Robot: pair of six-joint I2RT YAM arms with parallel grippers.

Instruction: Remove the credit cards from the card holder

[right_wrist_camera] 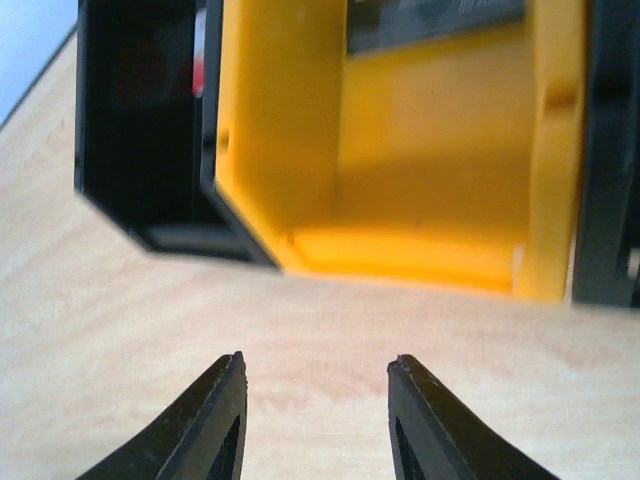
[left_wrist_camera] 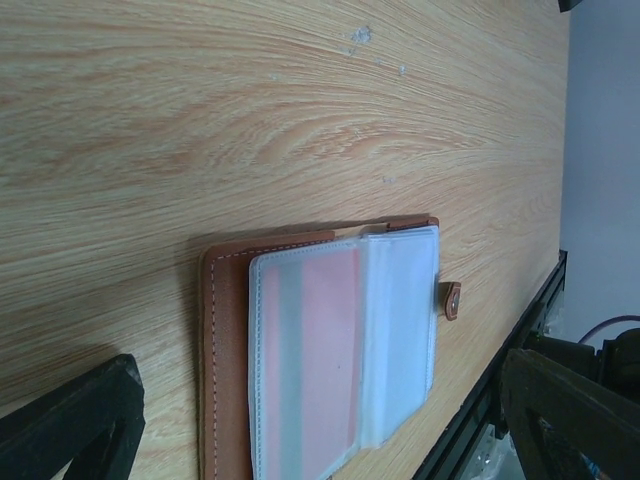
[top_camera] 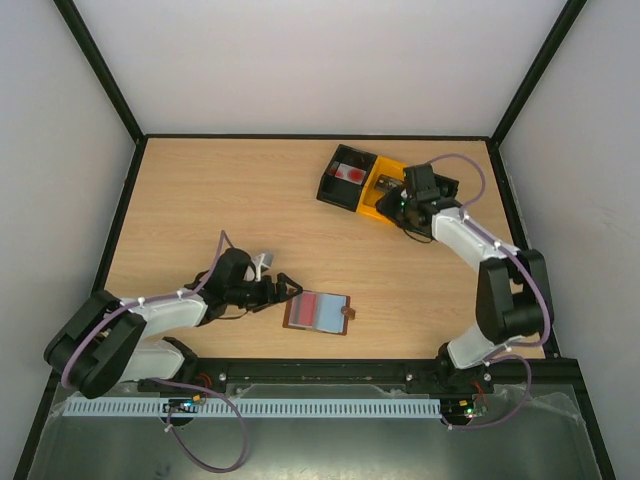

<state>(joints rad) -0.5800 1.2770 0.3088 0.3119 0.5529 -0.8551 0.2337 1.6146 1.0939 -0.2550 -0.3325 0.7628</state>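
Lying open and flat on the pale wooden table [top_camera: 200,200], the small brown leather-like card holder [top_camera: 319,312] sits at about 6 o'clock on the tabletop, close to the near edge. Its little brown snap tab [left_wrist_camera: 452,300] sticks out at the holder's 3 o'clock in the top view. Inside are floppy clear plastic pockets [left_wrist_camera: 400,320], cloudy and shiny. The thin flat credit cards [left_wrist_camera: 325,350] are tucked in them. One looks pink-red, with a grey-green strip beside it.

The black left claw [top_camera: 285,288] is low at the holder's 9 o'clock, just beside it and not touching. Its fingers are spread wide and hold nothing. The black right claw [right_wrist_camera: 315,400] is far off at 1 o'clock, in front of the black-and-yellow plastic tray of bins [top_camera: 385,185]. It is only partly open and empty.

The holder looks light and soft, so I think it will slide on the smooth wood or flop shut if it is pulled. One claw should press down on the brown cover. The cards look stiff, thin and slippery, and hard to pinch while they lie flat. The best place to grab is likely a card's edge at the open end of its pocket. I cannot tell which end is open. The pockets may bend and lift with the card.
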